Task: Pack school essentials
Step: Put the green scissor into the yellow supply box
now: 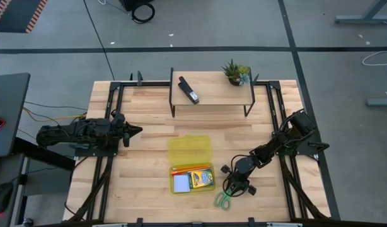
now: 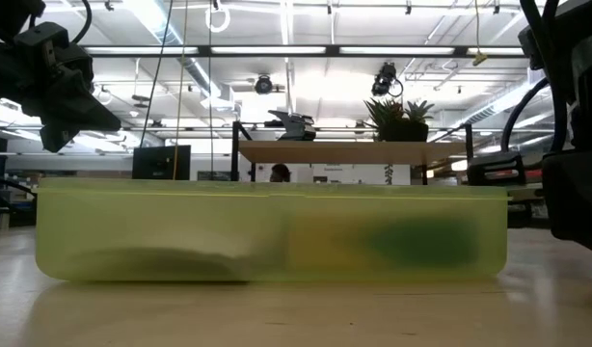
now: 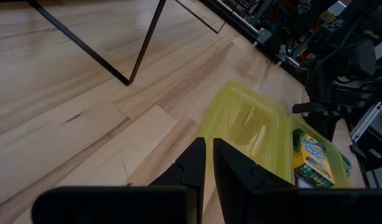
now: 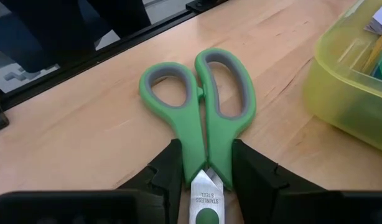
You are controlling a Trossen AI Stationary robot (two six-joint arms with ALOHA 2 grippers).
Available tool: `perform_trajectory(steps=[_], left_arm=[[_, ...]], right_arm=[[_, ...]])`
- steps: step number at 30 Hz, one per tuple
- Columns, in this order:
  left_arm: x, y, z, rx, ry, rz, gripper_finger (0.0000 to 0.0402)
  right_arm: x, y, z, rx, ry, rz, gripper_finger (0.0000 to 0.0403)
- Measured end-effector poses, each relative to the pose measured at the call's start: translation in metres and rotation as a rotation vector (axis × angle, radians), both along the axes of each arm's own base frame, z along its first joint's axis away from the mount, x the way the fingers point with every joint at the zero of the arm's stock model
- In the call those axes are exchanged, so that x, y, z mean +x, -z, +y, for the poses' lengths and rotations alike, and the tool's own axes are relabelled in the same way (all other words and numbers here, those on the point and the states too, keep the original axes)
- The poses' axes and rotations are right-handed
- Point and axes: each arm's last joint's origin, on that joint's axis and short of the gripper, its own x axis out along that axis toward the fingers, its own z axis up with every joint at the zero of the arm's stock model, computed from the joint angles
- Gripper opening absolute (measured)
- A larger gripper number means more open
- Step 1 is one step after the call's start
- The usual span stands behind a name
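The right hand point(image 4: 205, 171) is clamped on the scissors point(image 4: 200, 106), its two fingers pinching the green shanks just where the handles meet the steel blades. The scissors lie flat on the worktop point(image 1: 149, 120) near its front edge, just right of the case point(image 1: 191, 165), with the handle loops pointing away from the hand toward the front edge and the blades running back under the wrist. Their long axis runs roughly front to back, crosswise to the case's long side, so the coming move looks like a lift and a short carry leftward over the case wall.

The case stands open near the front middle of the worktop, lid folded back. In its tray lie the crayons point(image 1: 202, 179), the notepad point(image 1: 182, 183) and the pencil point(image 1: 190, 169).

The left hand point(image 3: 209, 165) waits near the left edge with its fingers together, holding nothing, pointing toward the case. The right arm is much the nearer to the scissors.
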Motion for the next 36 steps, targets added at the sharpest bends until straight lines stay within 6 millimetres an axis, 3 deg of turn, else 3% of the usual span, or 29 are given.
perform_trajectory(steps=[27,36], left_arm=[[0.0,0.0,0.0,0.0,0.0,0.0,0.0039],[0.0,0.0,0.0,0.0,0.0,0.0,0.003]], right_arm=[[0.014,-0.007,0.007,0.004,0.008,-0.016,0.0122],[0.011,-0.031,0.005,-0.014,-0.004,-0.036,0.0122]])
